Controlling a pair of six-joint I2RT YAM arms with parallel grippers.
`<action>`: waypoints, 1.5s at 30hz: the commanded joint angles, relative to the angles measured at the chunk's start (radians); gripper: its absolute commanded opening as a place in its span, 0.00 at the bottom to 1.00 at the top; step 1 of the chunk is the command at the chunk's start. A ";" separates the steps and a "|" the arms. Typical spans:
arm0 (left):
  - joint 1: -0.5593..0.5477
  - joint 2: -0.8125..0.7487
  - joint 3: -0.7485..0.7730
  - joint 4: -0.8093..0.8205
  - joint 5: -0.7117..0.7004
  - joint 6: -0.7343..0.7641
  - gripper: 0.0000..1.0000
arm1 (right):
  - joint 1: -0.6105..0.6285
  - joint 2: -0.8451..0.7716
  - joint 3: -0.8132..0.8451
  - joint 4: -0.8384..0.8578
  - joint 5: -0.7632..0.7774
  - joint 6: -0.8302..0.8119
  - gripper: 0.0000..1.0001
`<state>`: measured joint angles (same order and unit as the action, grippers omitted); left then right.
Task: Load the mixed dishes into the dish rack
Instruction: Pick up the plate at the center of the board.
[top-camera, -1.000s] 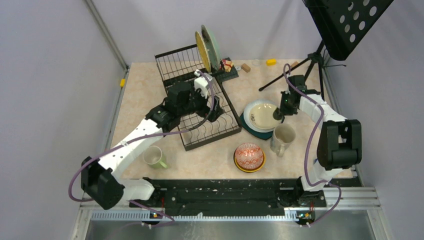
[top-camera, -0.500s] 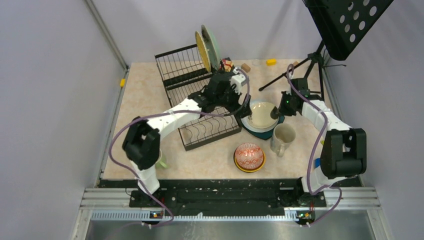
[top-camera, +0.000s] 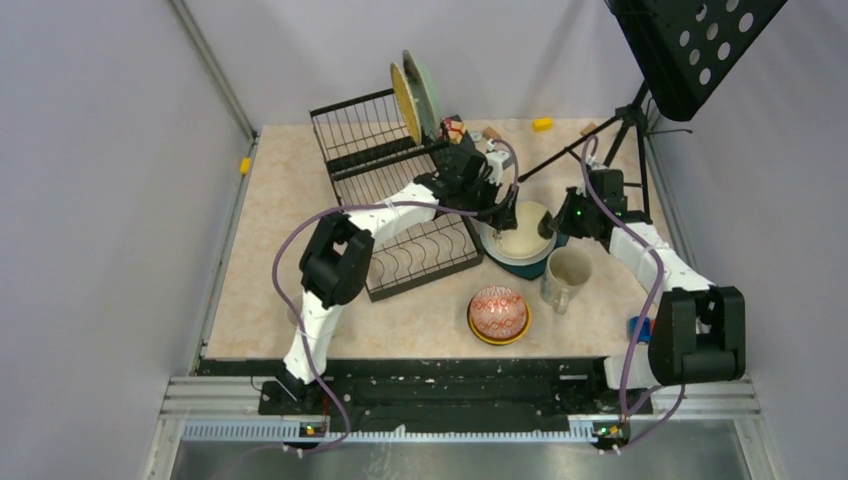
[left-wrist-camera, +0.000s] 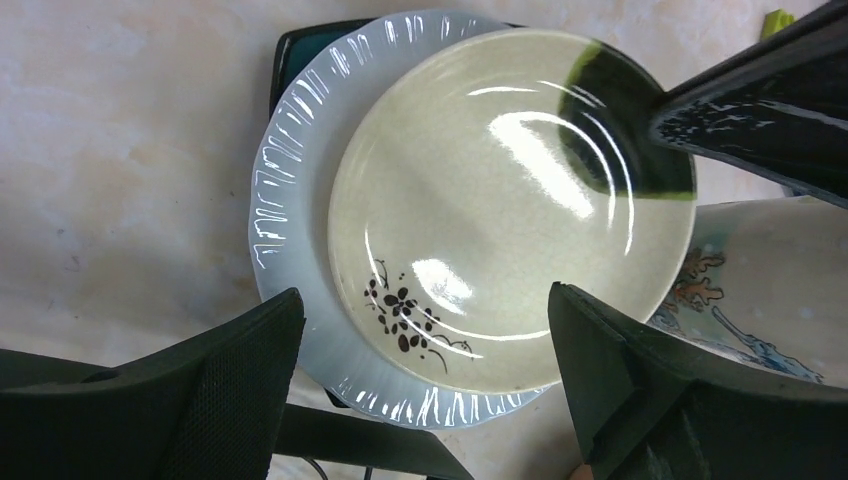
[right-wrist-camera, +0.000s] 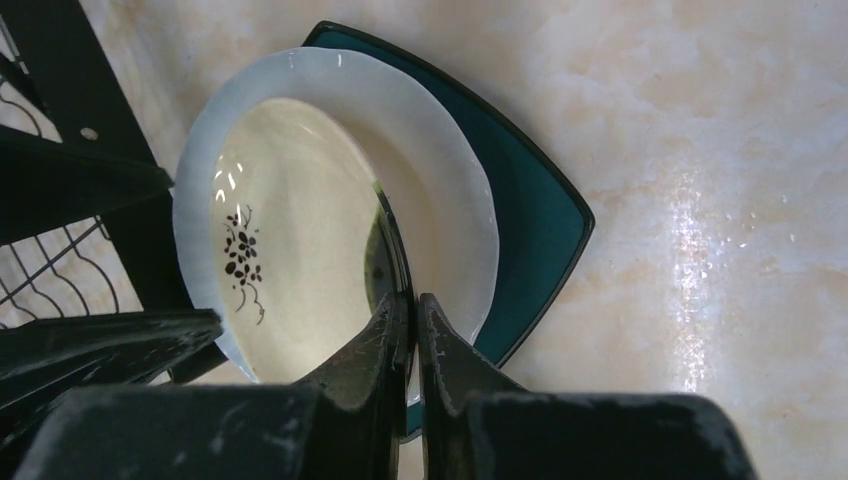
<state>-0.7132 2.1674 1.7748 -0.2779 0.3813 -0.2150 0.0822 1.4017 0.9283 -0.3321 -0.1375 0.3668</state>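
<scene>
A cream plate with a dark flower (top-camera: 520, 238) (left-wrist-camera: 500, 200) (right-wrist-camera: 300, 250) lies on a white fluted plate (left-wrist-camera: 300, 200) (right-wrist-camera: 440, 180), which lies on a dark teal plate (right-wrist-camera: 540, 210). My right gripper (top-camera: 551, 228) (right-wrist-camera: 412, 300) is shut on the flower plate's right rim, and that edge is tilted up. Hovering over the stack's left side is my left gripper (top-camera: 509, 212) (left-wrist-camera: 425, 300), open and holding nothing. The black wire dish rack (top-camera: 400, 190) holds two upright plates (top-camera: 415, 95) at its back. A cream mug (top-camera: 565, 278) and a red-patterned bowl (top-camera: 498, 312) stand in front.
A black tripod music stand (top-camera: 600, 140) rises at the back right, close behind my right arm. Small toy blocks (top-camera: 541, 124) lie along the back edge. A yellow block (top-camera: 244, 165) sits at the left edge and a blue toy (top-camera: 637, 327) by the right arm's base.
My left arm has swung right from over the rack to above the plate stack. My right gripper has closed on the flower plate's rim and risen slightly.
</scene>
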 joint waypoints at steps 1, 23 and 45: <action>0.006 0.024 0.059 -0.018 0.028 -0.033 0.95 | -0.002 -0.084 -0.061 0.162 -0.054 0.018 0.00; 0.061 0.038 -0.022 0.133 0.288 -0.081 0.63 | -0.004 -0.266 -0.351 0.623 -0.120 0.057 0.00; 0.072 -0.031 -0.099 0.270 0.326 -0.143 0.61 | -0.021 -0.281 -0.379 0.690 -0.220 0.107 0.00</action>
<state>-0.6403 2.1994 1.6901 -0.0971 0.6594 -0.3202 0.0696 1.1603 0.5632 0.2554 -0.3016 0.4400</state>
